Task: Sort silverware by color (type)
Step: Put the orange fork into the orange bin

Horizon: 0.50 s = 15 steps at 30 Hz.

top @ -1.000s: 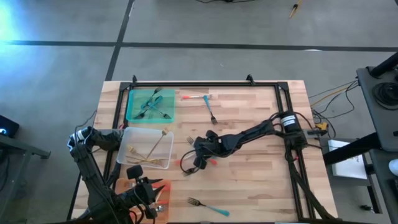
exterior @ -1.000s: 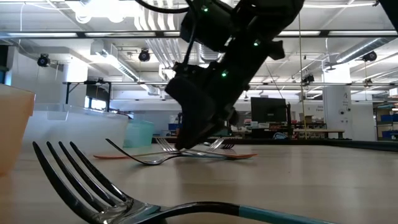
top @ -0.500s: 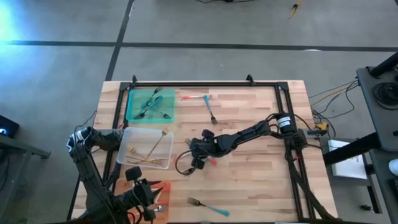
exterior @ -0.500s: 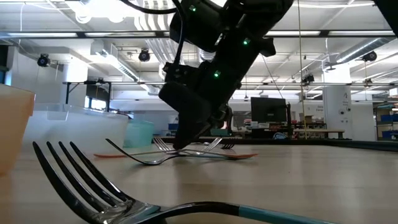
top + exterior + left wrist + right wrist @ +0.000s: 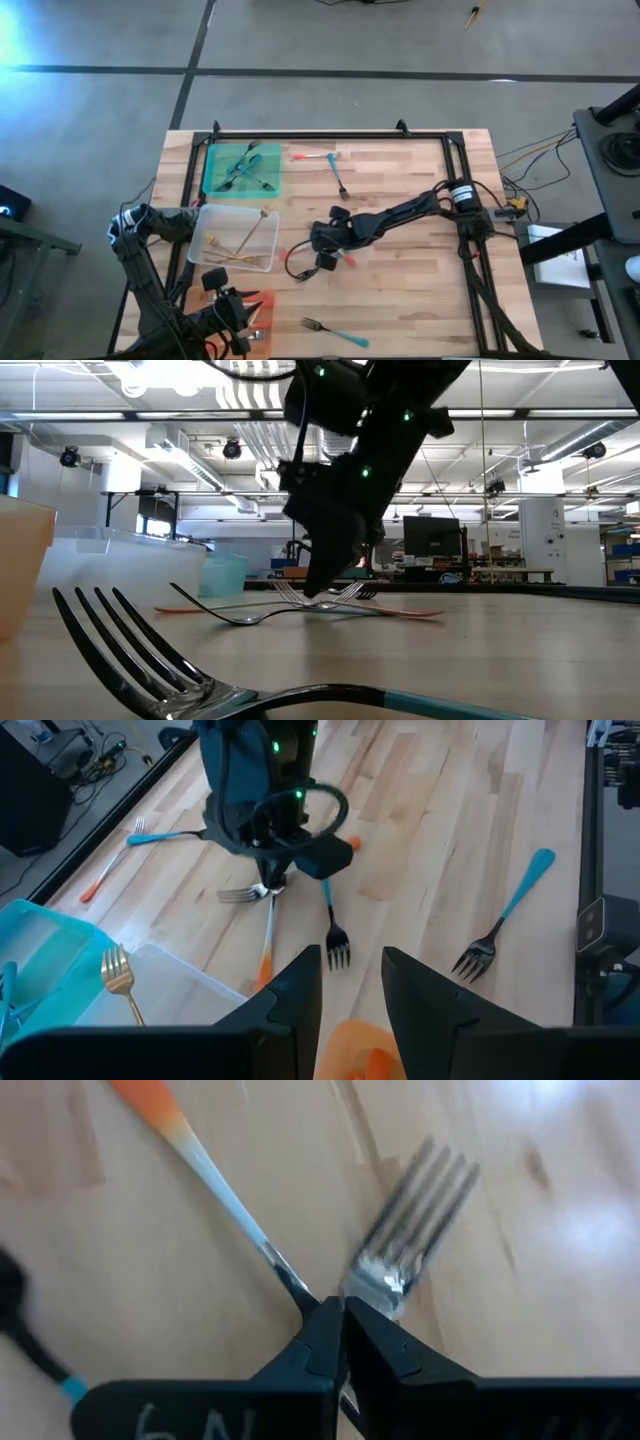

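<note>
Pinched together, the right gripper's (image 5: 345,1312) jaws clamp the neck of a fork (image 5: 415,1205) just behind its tines, low over the middle of the wooden table (image 5: 410,300); a second fork (image 5: 215,1180) with an orange-tipped pale handle crosses right beside the fingertips. In the left wrist view the same gripper (image 5: 268,890) stands over crossed forks, one with an orange handle (image 5: 265,950) and one blue-handled (image 5: 332,925). The left gripper (image 5: 228,305) hangs over the near-left corner above the orange tray (image 5: 262,335), its fingers (image 5: 290,1010) partly apart; whether they hold anything cannot be told. Another blue-handled fork (image 5: 335,332) lies near the table's near edge, right of that tray. Farther back, a red-handled fork (image 5: 314,157) and a blue-handled one (image 5: 338,176) lie on bare wood. On the far left the green tray (image 5: 212,185) holds crossed teal forks (image 5: 243,170). Just nearer, the clear tray (image 5: 205,250) holds gold forks (image 5: 248,242).
</note>
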Motion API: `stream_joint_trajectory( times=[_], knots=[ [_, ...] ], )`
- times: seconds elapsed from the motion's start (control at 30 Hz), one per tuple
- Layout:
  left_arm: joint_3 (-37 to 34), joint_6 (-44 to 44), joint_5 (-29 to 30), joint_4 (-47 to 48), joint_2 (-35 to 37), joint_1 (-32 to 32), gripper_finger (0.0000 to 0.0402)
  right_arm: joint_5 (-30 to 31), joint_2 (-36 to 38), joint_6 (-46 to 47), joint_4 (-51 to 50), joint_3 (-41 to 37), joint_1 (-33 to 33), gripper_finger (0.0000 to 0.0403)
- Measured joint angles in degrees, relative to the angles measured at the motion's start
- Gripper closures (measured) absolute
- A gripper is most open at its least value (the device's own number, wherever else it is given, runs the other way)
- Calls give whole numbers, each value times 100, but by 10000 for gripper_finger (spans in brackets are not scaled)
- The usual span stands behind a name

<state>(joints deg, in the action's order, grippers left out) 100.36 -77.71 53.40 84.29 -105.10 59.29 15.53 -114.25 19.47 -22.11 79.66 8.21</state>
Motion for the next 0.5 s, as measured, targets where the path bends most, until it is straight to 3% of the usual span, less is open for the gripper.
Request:
stream_joint_trajectory(
  times=[0.27, 0.5],
  knots=[
    [-2, -1, 1, -30, -7, 4, 311, 26, 523, 55, -570, 2, 110, 394],
    [-2, 0, 3, -52, -7, 17, 311, -566, 573, 341, -1178, -100, 311, 393]
  ],
)
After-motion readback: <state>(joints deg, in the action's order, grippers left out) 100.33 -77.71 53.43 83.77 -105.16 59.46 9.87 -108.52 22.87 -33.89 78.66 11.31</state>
